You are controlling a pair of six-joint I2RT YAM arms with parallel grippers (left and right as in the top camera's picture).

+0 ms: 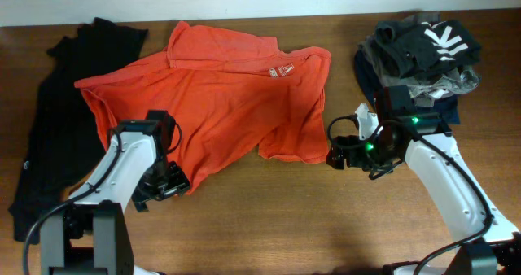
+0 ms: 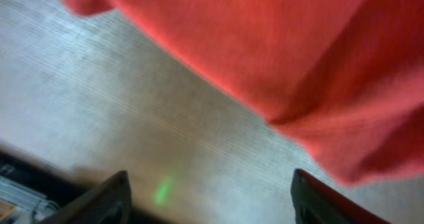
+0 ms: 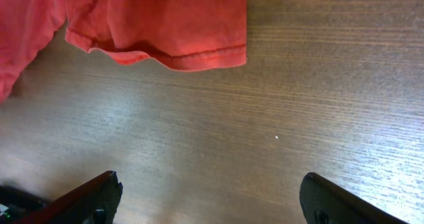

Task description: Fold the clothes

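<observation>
The orange-red T-shirt lies crumpled across the table's middle, its small white neck label up at the back. A plain black garment lies along the left side. My left gripper is open and empty, just off the shirt's front-left hem; the left wrist view shows the shirt's edge above bare table between the fingers. My right gripper is open and empty, just right of the shirt's lower right corner, whose hem shows in the right wrist view ahead of the fingers.
A pile of dark and grey clothes, one with white markings, sits at the back right behind the right arm. The wooden table runs to the front edge.
</observation>
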